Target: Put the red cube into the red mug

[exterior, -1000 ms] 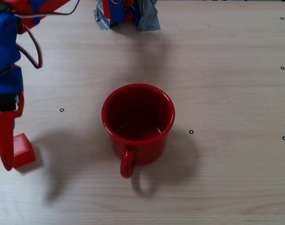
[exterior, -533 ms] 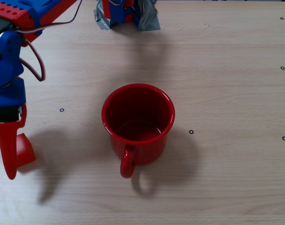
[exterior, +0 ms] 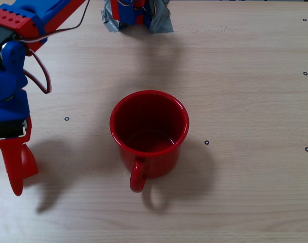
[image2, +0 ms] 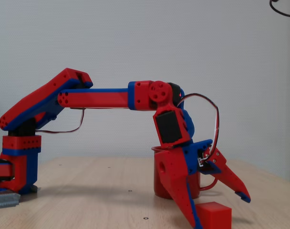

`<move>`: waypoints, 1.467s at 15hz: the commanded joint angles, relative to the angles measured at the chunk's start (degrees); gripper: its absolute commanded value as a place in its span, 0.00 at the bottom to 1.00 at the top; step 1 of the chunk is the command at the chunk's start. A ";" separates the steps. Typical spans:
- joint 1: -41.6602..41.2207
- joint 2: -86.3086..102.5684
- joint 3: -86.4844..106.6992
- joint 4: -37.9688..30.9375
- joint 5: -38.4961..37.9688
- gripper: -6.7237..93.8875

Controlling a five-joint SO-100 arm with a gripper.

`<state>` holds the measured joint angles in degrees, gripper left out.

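Note:
The red mug (exterior: 149, 132) stands upright mid-table with its handle toward the bottom of the picture; in another fixed view it (image2: 159, 183) shows behind the arm. The red cube (image2: 214, 215) rests on the table. From above, only the cube's right part (exterior: 31, 163) peeks out from under a long red finger (exterior: 13, 162). My gripper (image2: 221, 210) is open, low over the table at the left of the mug, one fingertip just left of the cube and the other raised above its right side. The same gripper (exterior: 17, 177) points down in the top-down fixed view.
The arm's base (exterior: 136, 15), taped with grey tape, sits at the table's far edge. Small black dot marks (exterior: 206, 142) are scattered on the wooden table (exterior: 245, 91). A cable loops beside the wrist (image2: 212, 119).
The gripper has shifted slightly right and down in the top-down view, so its finger now covers most of the cube. The mug has not moved.

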<state>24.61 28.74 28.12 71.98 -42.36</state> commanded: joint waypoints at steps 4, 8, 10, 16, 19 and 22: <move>-0.79 3.43 -0.97 -0.88 -2.29 0.41; -0.79 3.43 -0.97 -0.97 -3.16 0.24; -0.79 3.52 -0.97 -0.97 -4.04 0.17; -0.79 6.42 1.05 0.26 -4.66 0.07; -0.79 10.90 2.72 3.60 -3.16 0.07; -0.35 17.49 3.16 6.86 0.35 0.07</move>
<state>23.82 33.22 32.96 77.43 -42.98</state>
